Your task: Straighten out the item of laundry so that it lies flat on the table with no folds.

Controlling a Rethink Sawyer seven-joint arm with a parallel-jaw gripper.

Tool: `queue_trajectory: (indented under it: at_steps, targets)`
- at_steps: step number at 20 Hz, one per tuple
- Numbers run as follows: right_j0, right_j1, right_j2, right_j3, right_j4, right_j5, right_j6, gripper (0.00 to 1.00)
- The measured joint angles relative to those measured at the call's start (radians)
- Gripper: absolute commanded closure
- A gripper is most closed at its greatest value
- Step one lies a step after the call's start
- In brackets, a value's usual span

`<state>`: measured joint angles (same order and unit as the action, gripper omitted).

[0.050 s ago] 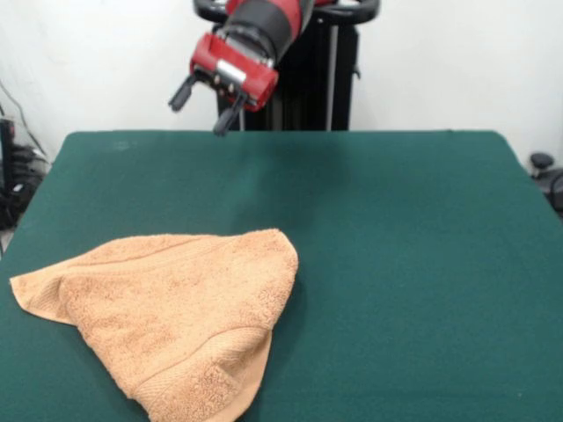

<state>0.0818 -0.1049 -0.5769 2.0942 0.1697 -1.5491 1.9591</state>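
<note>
Light orange-tan terry-cloth hand towel (171, 312), folded over itself into a rough triangle, lies on the smooth dark green table (413, 229); the red-and-black gripper (205, 107), its 2 fingers apart, hangs well above and beyond the towel, holding nothing, apparently ready to descend.

Towel (171, 312) lies on the table's (396, 229) near left; end effector (204, 107) hangs above the far edge

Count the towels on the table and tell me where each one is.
1. A single towel lies crumpled on the green table at the near left, well below the raised gripper. Its folds could hide something underneath.
</note>
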Motion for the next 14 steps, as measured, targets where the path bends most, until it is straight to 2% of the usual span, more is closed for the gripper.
queue_trajectory:
  at_steps: [6, 14]
  targets:
    - [-0.021, 0.076, 0.053, 0.005, 0.045, -0.021, 0.0, 0.0]
    - [-0.021, 0.089, 0.057, 0.029, 0.046, -0.021, 0.0, 0.0]
